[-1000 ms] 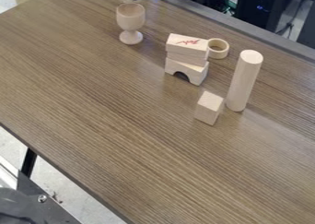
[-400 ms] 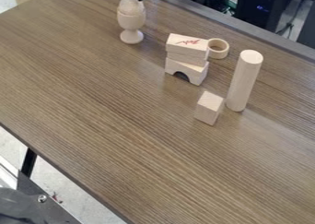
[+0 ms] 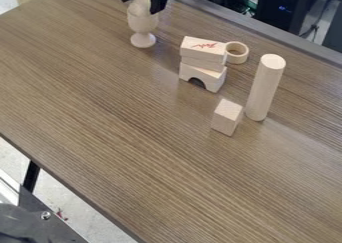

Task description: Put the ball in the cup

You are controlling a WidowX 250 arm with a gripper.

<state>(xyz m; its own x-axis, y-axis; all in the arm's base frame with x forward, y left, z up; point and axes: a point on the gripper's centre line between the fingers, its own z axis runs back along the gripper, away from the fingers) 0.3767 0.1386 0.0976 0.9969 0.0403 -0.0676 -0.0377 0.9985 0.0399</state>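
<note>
The gripper [image 3: 141, 7] hangs at the top edge, left of centre, pointing down over the cup. Its two black fingers stand apart, open, with the pale wooden ball [image 3: 139, 5] seen between and partly behind them. That ball rests in the mouth of the wooden goblet-shaped cup [image 3: 142, 24], its rounded top rising above the rim. The cup stands upright on its foot on the table. The right fingertip overlaps the ball's right side in the view; whether it touches cannot be told.
Right of the cup stand stacked wooden blocks [image 3: 203, 51] over an arch block [image 3: 202, 77], with a wooden ring [image 3: 236, 53] beside them. A small block [image 3: 227, 117] and a tall upright cylinder [image 3: 265, 88] are further right. The table's far edge [image 3: 267, 31] runs behind.
One second ago the ball was above the cup in the gripper. It dropped into the cup's mouth as the fingers parted slightly, and since then the gripper has come lower around it.
</note>
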